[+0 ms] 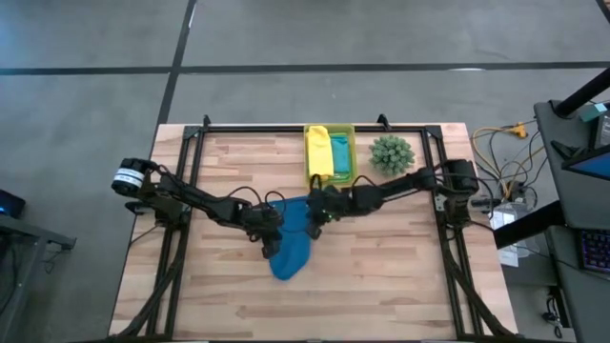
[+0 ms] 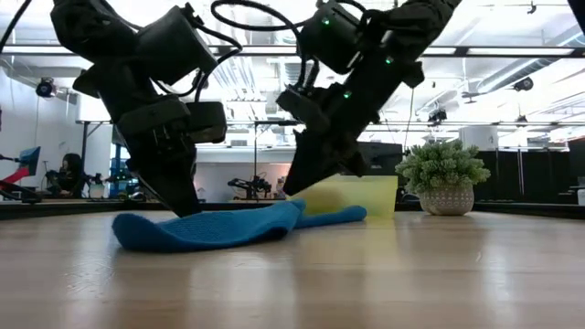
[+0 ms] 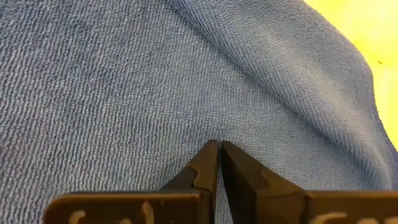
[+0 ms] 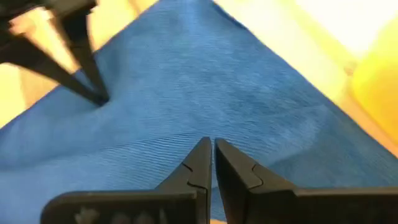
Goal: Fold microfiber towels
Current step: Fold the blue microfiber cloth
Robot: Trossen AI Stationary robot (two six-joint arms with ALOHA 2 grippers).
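Two robot arms meet over a blue towel (image 1: 291, 246) lying rumpled near the middle of the wooden bench (image 1: 400, 276). The left gripper (image 3: 219, 155) presses its tips together into the cloth on one side, and the right gripper (image 4: 208, 152), just beside it toward the far edge, has its fingers pinched closed on the same fabric. Seen from bench height, the towel spreads as a low, uneven mound with one end trailing toward a yellow-green plastic bin (image 1: 329, 174) behind it. The bin sits at the far edge of the bench and holds a yellow towel (image 1: 318, 152) and a teal towel (image 1: 340, 154), lying side by side and apparently already folded. A small potted plant (image 1: 392, 153) stands just beside the bin. A fourth, lime green towel cannot be made out. Judging by the layout, the job looks partly done. The blue towel shows no clean fold yet and would have to be creased, squared and placed with the others.
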